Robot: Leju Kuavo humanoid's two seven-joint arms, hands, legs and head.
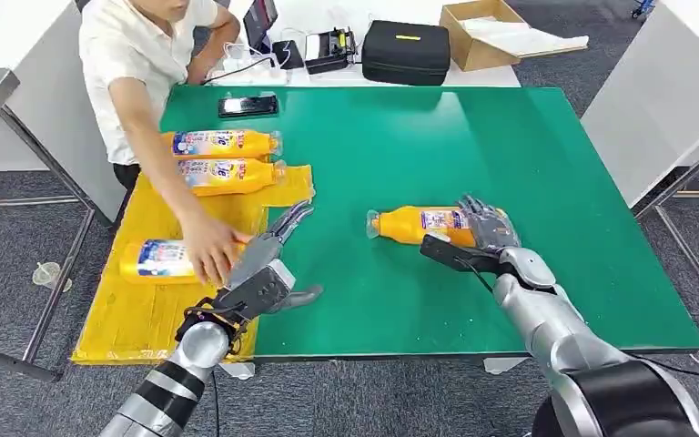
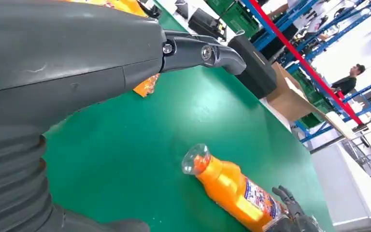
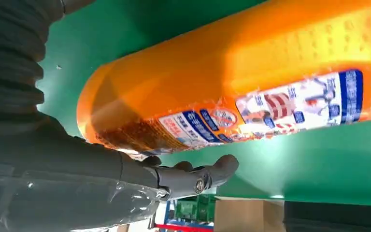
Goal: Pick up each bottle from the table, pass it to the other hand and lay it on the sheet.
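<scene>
An orange bottle (image 1: 414, 224) (image 2: 236, 191) (image 3: 232, 82) lies on its side on the green table (image 1: 510, 137), cap toward my left. My right hand (image 1: 478, 238) (image 3: 77, 164) straddles its base end, fingers over the far side and thumb along the near side. A strip of green shows between the thumb and the bottle. My left hand (image 1: 268, 269) (image 2: 77, 63) hovers with fingers apart and empty at the edge of the yellow sheet (image 1: 136, 309). Three more orange bottles lie on the sheet (image 1: 223, 143) (image 1: 227, 175) (image 1: 155, 260). A person's hand (image 1: 207, 253) rests on the nearest one, right beside my left hand.
The person (image 1: 136, 55) stands at the table's far left corner, arm stretched over the sheet. A phone (image 1: 248, 106) lies at the back of the table. Beyond it are a black case (image 1: 407, 52) and a cardboard box (image 1: 482, 32).
</scene>
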